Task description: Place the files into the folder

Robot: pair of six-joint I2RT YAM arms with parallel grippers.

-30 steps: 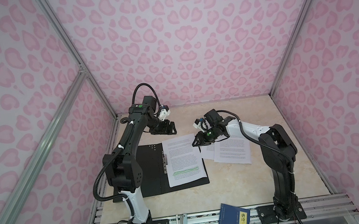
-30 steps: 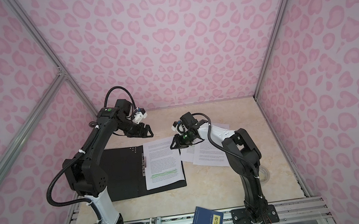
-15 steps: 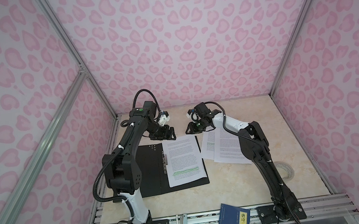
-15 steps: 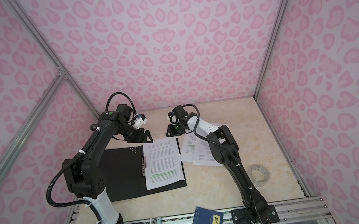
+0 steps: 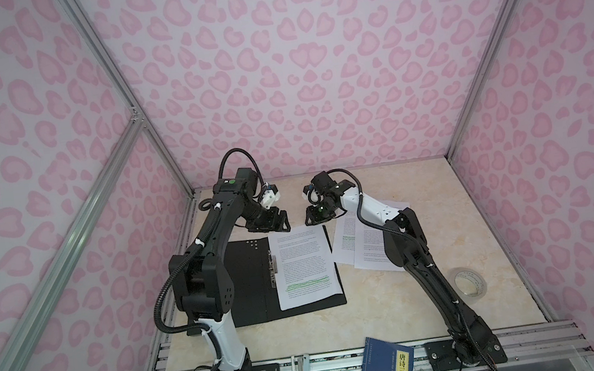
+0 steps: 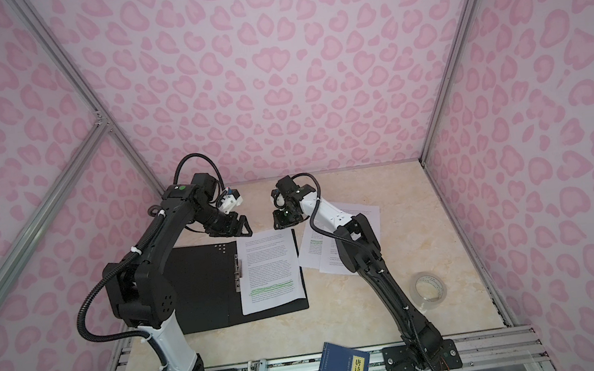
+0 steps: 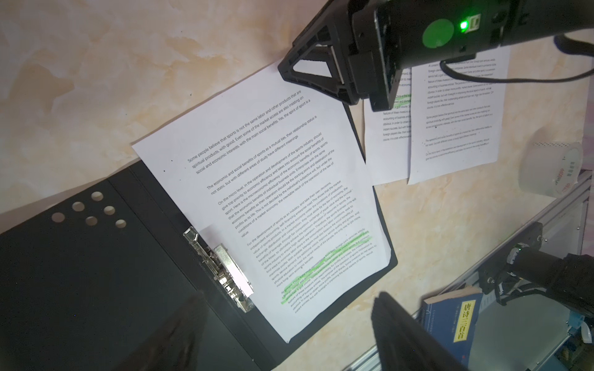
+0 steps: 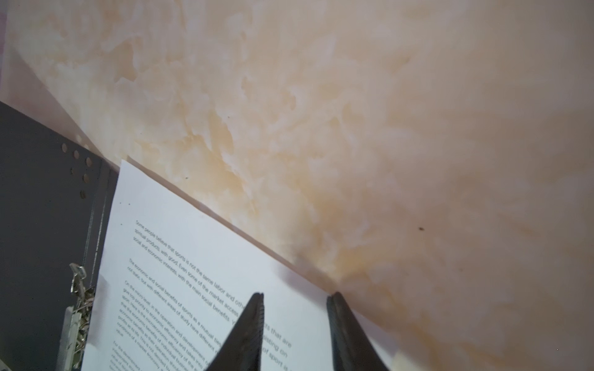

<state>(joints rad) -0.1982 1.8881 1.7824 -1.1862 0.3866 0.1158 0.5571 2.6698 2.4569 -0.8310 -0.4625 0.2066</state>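
Black folder (image 5: 245, 281) interior, open flat on the left part of the marbled table (image 5: 380, 311). One filed sheet (image 5: 303, 266) down on the leaf right of the metal clip (image 5: 272, 270), far edge overhanging the folder's far edge a little; clamped or not: cannot tell. Two loose sheets (image 5: 344, 250) overlapping each other on bare table just beside the folder's right edge, partly under the right arm. Judged: one of three in, two to go, then possibly squaring up and closing.

Right gripper (image 8: 295, 297) low over the filed sheet's far corner, fingers apart, nothing between. Left gripper (image 5: 276, 224) over the sheet's other far corner, jaws wide, empty.

Room: open table beyond both grippers up to the back wall, and on the near right. Tape roll (image 5: 470, 284) well apart from the loose sheets; blue book (image 5: 387, 370) on the front rail, out of the way. Tight spot: narrow gap between folder edge and loose sheets; risk of dragging both at once.
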